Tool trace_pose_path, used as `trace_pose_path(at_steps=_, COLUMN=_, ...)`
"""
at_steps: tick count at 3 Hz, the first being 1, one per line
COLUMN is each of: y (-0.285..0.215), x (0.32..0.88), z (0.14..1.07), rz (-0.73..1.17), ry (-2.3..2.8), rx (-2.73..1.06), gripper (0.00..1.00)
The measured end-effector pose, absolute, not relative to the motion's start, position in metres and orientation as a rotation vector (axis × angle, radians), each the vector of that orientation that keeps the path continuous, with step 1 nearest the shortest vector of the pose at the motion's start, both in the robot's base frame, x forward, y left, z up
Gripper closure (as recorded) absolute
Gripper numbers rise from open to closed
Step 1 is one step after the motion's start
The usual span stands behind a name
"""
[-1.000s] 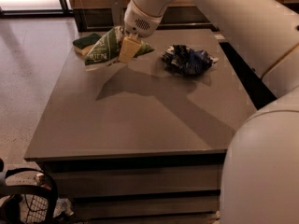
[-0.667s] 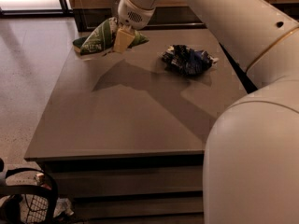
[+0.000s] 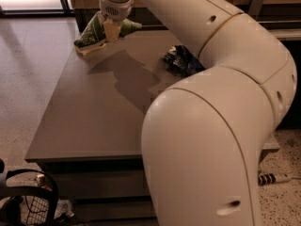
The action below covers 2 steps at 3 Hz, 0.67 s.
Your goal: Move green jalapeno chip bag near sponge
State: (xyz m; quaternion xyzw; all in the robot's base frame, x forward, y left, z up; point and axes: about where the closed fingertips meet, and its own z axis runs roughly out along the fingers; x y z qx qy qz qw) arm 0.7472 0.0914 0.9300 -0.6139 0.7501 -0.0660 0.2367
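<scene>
Gone farther left than a moment ago, gripper [image 3: 110,32] pinched on green bag [image 3: 90,34], held just above and right of the sponge at table's [image 3: 94,117] far-left corner. Blue bag [image 3: 181,60] well off right.

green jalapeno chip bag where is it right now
In the camera view the green jalapeno chip bag is at the far left corner of the table, directly below the gripper, with the dark blue snack bag further right.
</scene>
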Motion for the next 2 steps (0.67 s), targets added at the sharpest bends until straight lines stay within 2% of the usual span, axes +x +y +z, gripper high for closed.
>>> trace_pose_path(at_steps=2, y=0.094, x=0.787, z=0.928, rz=-0.37, ry=2.144, rx=-1.587, gripper=1.0)
